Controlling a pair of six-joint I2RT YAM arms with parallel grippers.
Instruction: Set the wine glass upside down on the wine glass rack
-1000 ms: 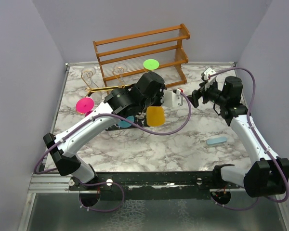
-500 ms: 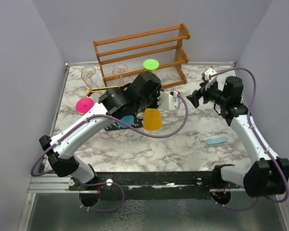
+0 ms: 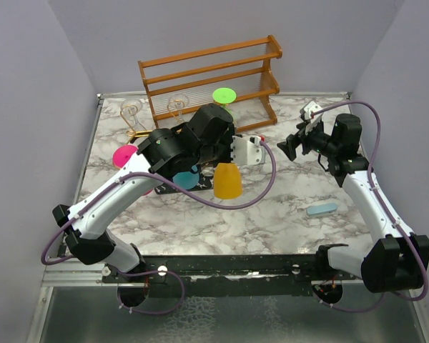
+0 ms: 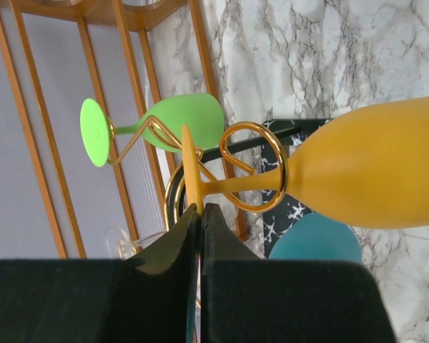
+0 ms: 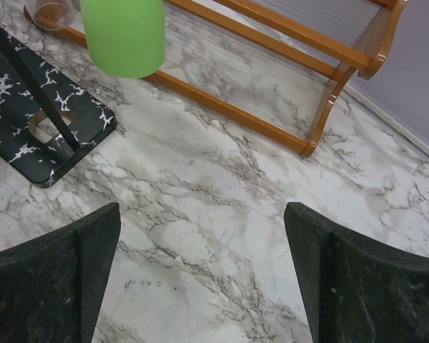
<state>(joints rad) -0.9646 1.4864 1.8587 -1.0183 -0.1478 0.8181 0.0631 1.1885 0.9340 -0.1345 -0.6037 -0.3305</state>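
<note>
Frosted orange wine glass (image 4: pixel 375 164); L gripper (image 4: pixel 200 209) pinches its foot; R gripper (image 5: pixel 200 243) spread.

Both arms same build. L arm (image 3: pixel 121 193) and R arm (image 3: pixel 368 204): smooth white rounded link shells, chunky black joint housings at base, elbow and wrist. Cabling is external, not in the shells: L cable (image 3: pixel 237 200) is purple, loops out by the base and again near the wrist; R cable (image 3: pixel 376 125) same purple, same loose loops. White boxy cam block (image 3: pixel 247 148) on the L wrist w/ a small red detail; similar white block on the R wrist. L fingers (image 4: pixel 286 300) matte black, flat faces, tapering to thin tips. R fingers (image 5: pixel 50 275) dark wedges, surface speckled grey, looks scuffed.
</note>
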